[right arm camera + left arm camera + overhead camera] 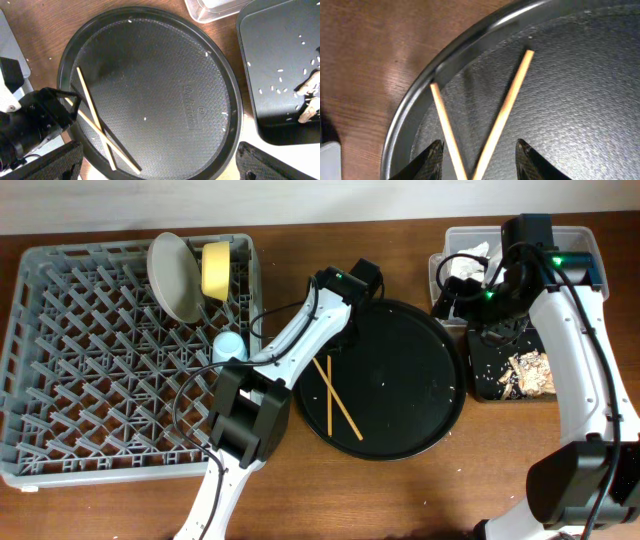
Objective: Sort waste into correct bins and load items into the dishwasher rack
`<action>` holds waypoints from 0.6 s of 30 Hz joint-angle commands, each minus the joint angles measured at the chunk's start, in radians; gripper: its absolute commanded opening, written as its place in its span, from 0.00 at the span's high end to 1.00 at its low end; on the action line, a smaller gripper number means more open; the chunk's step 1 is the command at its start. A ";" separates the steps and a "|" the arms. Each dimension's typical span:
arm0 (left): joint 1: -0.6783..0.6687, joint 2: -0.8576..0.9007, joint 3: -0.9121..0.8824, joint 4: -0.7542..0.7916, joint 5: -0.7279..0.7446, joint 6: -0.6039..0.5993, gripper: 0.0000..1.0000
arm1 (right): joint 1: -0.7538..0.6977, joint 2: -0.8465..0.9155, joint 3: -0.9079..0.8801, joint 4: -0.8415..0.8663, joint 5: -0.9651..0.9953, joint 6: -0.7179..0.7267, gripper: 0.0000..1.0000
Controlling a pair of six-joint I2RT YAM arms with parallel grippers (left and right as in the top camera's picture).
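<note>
Wooden chopsticks lie flat on the left half of the round tray, one crossed over the other. From overhead, both long axes run from the tray's far-left rim toward its near side. One stick goes almost straight, and the other slants in toward the tray's middle at its near end.

Your left gripper hangs low over the sticks by the tray's left rim. Its fingers are spread, one on each side of the pair, and they pinch nothing. In your left wrist view the sticks open in a V from between the fingers out to the rim.

Your right gripper sits past the tray's right rim. Its fingers are wide apart and hold nothing.

Left of the tray you have the rack. A plate and a yellow bowl stand on edge at its far side, and a blue cup sits at the edge nearest the tray.

Right of the tray, the clear tub holds a napkin. Nearer you, the black bin holds scraps and scattered rice grains.
</note>
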 commanded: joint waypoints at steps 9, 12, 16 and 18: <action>0.023 0.015 -0.152 0.073 0.043 -0.073 0.47 | 0.008 0.003 -0.004 0.000 0.005 0.001 0.01; 0.024 0.017 -0.154 0.082 0.048 -0.073 0.60 | 0.008 0.003 -0.004 0.000 0.005 0.001 0.02; 0.024 0.019 -0.154 0.089 0.047 -0.073 0.99 | 0.008 0.003 -0.004 0.000 0.005 0.001 0.01; 0.024 0.018 -0.149 0.092 0.049 -0.053 0.99 | 0.008 0.003 -0.004 0.000 0.005 0.001 0.02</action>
